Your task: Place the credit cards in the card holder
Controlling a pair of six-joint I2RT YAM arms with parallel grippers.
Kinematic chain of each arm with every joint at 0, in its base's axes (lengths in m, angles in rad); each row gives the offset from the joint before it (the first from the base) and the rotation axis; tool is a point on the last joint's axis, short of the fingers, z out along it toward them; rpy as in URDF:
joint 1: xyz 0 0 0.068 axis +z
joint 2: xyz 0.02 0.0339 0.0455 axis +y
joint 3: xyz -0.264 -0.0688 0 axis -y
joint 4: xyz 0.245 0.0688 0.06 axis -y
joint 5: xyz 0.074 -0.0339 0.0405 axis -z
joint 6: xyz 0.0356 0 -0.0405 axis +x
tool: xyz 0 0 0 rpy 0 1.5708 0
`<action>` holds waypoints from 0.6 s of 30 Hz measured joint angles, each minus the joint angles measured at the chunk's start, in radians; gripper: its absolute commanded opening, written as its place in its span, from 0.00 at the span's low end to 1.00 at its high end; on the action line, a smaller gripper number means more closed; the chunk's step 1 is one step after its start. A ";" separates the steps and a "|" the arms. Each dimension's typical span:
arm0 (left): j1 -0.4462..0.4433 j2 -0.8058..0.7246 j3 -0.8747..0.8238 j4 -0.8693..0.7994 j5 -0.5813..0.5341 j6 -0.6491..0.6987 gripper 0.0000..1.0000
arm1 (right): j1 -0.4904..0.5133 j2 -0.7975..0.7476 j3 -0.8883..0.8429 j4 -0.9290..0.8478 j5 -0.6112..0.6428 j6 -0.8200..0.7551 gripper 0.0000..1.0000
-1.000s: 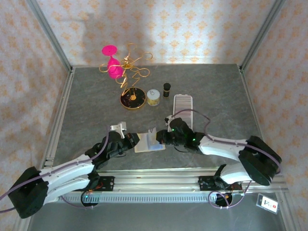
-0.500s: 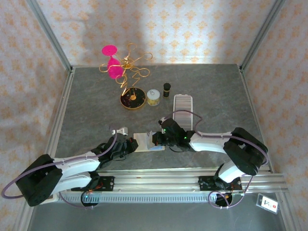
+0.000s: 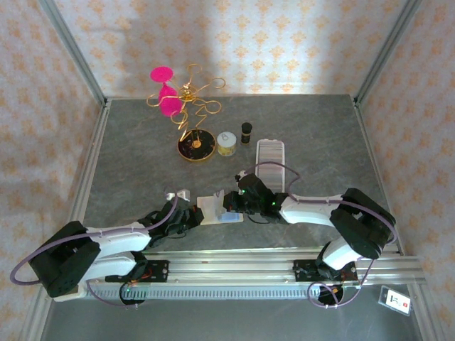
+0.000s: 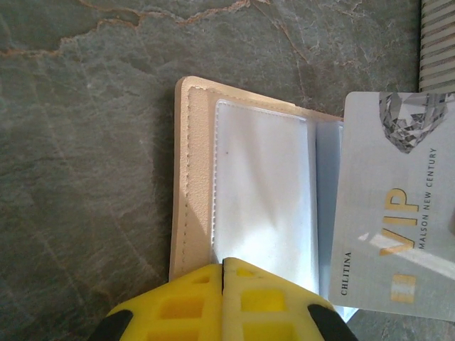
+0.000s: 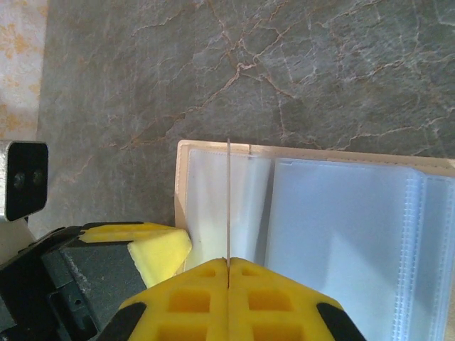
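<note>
The card holder (image 3: 210,210) lay open on the table (image 3: 142,156), toward its 6 o'clock edge. My left gripper (image 4: 222,273) sat at the holder's 9 o'clock side, fingers closed tight together over its rim. I could not tell whether a leaf was pinched between them. My right gripper (image 5: 227,273), at the holder's 3 o'clock, was clamped on a whitish credit card (image 4: 398,213), held on edge over the clear pockets (image 5: 341,234).

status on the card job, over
Left gripper shut, tips down on the open card holder. Right gripper shut on credit card, edge-on over the clear sleeves. Nothing blocking the sleeves.
</note>
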 measured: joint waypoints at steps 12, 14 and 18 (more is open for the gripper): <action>0.000 0.000 -0.010 0.017 0.001 -0.001 0.00 | 0.033 0.006 0.000 0.018 0.040 0.050 0.00; 0.000 0.000 -0.011 0.021 0.001 0.000 0.00 | 0.039 0.013 -0.002 0.018 0.048 0.057 0.00; 0.000 0.004 -0.011 0.024 0.002 0.000 0.00 | 0.041 0.013 -0.010 0.011 0.072 0.065 0.00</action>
